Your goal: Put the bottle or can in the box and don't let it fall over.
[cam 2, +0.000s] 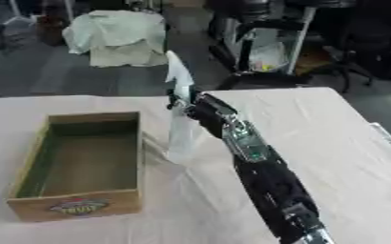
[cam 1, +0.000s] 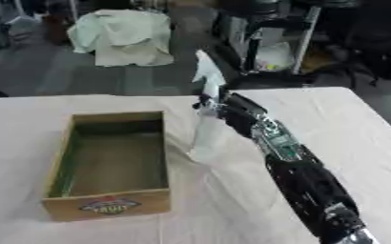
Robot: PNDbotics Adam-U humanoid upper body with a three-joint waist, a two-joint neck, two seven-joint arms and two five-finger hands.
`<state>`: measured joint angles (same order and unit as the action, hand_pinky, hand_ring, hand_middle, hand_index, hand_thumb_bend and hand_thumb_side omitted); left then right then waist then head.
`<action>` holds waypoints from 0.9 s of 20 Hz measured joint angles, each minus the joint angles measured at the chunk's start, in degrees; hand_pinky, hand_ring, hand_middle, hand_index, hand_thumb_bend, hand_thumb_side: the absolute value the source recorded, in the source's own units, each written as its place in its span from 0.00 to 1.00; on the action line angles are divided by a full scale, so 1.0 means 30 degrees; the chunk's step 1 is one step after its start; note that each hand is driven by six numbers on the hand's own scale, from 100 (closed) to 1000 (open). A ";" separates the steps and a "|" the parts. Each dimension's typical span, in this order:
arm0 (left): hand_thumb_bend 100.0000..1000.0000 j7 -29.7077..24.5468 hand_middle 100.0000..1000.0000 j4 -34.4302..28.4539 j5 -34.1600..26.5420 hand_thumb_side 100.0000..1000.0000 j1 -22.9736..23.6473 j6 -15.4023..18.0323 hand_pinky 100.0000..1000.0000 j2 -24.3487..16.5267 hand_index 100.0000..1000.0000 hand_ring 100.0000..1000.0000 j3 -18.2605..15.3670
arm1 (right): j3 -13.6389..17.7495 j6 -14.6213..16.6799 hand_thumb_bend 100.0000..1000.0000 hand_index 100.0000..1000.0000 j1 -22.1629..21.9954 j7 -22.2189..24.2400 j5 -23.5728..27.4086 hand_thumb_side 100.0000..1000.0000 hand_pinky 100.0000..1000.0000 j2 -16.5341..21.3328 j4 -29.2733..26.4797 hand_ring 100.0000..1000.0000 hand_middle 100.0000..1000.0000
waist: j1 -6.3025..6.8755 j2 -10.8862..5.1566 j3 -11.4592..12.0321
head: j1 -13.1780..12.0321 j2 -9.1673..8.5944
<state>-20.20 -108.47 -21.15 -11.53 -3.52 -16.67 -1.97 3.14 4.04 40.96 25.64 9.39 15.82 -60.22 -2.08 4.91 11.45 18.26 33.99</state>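
Note:
A tall pale, see-through bottle (cam 1: 207, 138) stands roughly upright just right of the box, blurred, its top reaching past the table's far edge in the picture. My right hand (cam 1: 224, 109) is curled round its middle, with the black and silver arm running in from the lower right corner. The open wooden box (cam 1: 107, 202) lies on the left of the table, long side pointing away from me, a coloured label on its near wall and nothing inside. The bottle's lower end sits beside the box's right wall, outside it. My left hand shows in neither view.
A wrinkled white cloth covers the table (cam 1: 341, 124). Beyond the far edge, on the floor, stand a heap draped in pale fabric (cam 1: 124, 35) and dark equipment on a stand (cam 1: 270, 43).

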 measured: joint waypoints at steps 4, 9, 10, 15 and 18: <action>0.00 -0.0001 1.00 0.0000 0.0000 0.79 -0.0001 0.0000 1.00 0.0006 0.81 1.00 0.0001 | 0.0004 -0.0101 0.00 0.76 0.0004 -0.0228 0.0245 0.41 0.69 -0.0123 0.0094 0.72 0.84 | 0.0049 0.0012 0.0000 | 0.0005 -0.0038; 0.00 -0.0002 1.00 0.0000 0.0000 0.79 -0.0002 0.0000 1.00 0.0019 0.80 1.00 0.0001 | 0.0011 0.0063 0.00 0.60 -0.0019 -0.0743 0.0657 0.41 0.51 -0.0351 0.0103 0.56 0.69 | 0.0059 0.0054 -0.0009 | 0.0006 -0.0047; 0.00 -0.0002 1.00 0.0000 0.0000 0.79 -0.0002 0.0000 1.00 0.0033 0.80 1.00 0.0001 | 0.0021 0.0115 0.00 0.59 -0.0028 -0.0882 0.0809 0.41 0.50 -0.0384 0.0105 0.55 0.68 | 0.0059 0.0063 -0.0011 | 0.0006 -0.0047; 0.00 -0.0002 1.00 0.0000 0.0000 0.79 -0.0007 0.0001 1.00 0.0156 0.80 1.00 0.0001 | 0.0068 0.0519 0.00 0.40 -0.0064 -0.1781 0.1928 0.41 0.32 -0.0507 0.0106 0.41 0.50 | 0.0062 0.0080 -0.0012 | 0.0020 -0.0047; 0.00 -0.0002 1.00 0.0000 0.0000 0.79 -0.0014 0.0001 1.00 0.0159 0.79 1.00 0.0001 | 0.0056 0.0791 0.00 0.34 -0.0068 -0.2286 0.2407 0.41 0.24 -0.0612 0.0109 0.34 0.43 | 0.0063 0.0101 -0.0011 | 0.0042 -0.0047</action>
<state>-20.20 -108.47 -21.15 -11.57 -3.51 -16.19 -1.97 3.31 6.41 40.76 18.78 16.61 13.98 -59.89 -1.89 5.21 11.42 18.39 33.85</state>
